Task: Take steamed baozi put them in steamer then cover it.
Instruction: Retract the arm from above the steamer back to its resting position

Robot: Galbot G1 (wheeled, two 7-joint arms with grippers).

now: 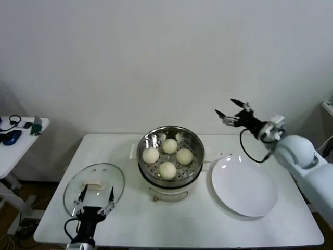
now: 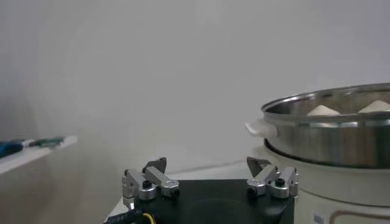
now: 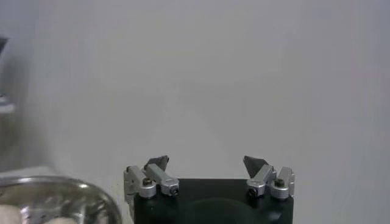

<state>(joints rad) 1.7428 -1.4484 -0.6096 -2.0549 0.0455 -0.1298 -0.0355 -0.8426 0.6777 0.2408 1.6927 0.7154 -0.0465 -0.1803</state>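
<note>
4 cream-white round baozi (image 1: 167,157) sit in the shiny steel steamer (image 1: 194,167); next I grasp the glass lid (image 1: 94,186) at the table's (image 1: 130,228) front-left corner with the gaping left hand (image 1: 96,200); the right hand (image 1: 228,110), also spread, is still moving.

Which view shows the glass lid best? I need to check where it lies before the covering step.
The head view: the glass lid lies flat on the table, to the left of the steamer, with the open left gripper over its near edge. Neither wrist view shows the lid at all.
</note>
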